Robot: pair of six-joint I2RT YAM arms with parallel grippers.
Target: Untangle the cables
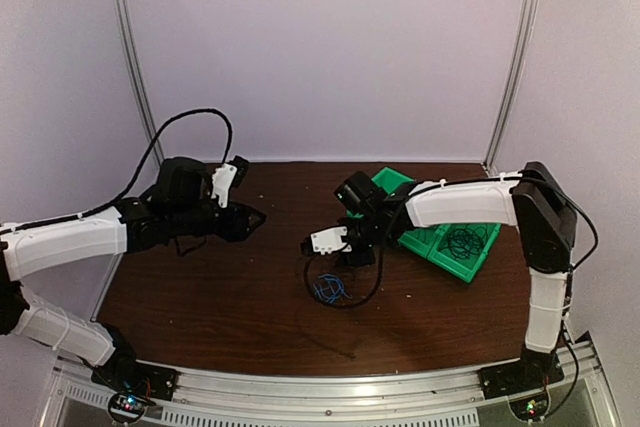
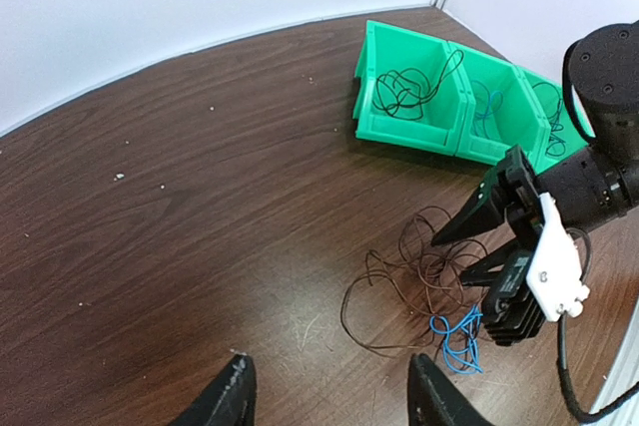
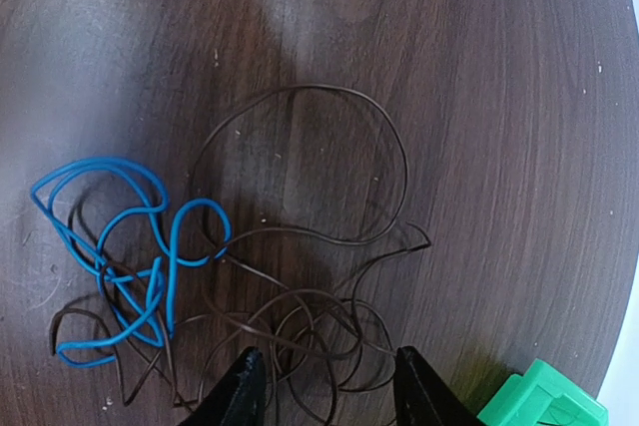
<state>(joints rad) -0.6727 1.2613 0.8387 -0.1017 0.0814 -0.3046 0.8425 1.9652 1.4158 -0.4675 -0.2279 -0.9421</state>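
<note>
A tangle of cables lies on the brown table: a thin dark brown cable [image 3: 334, 236] in several loops and a bright blue cable [image 3: 120, 266] crossing it on the left. My right gripper [image 3: 324, 391] hovers just over the brown loops, open, and nothing is pinched between its fingers. From the left wrist view the brown cable [image 2: 419, 266] and blue cable [image 2: 459, 336] sit under the right gripper [image 2: 454, 256]. My left gripper [image 2: 334, 396] is open and empty, well to the left of the tangle. In the top view the blue cable [image 1: 328, 289] lies below the right gripper [image 1: 308, 247]; the left gripper [image 1: 258, 217] is apart.
A row of green bins [image 2: 384, 122] stands at the back right, each compartment holding a coiled cable [image 2: 404, 92]. In the top view the green bins [image 1: 425, 245] sit under the right forearm. A corner of a bin [image 3: 544, 401] shows beside the right fingers. Walls close off the table's back.
</note>
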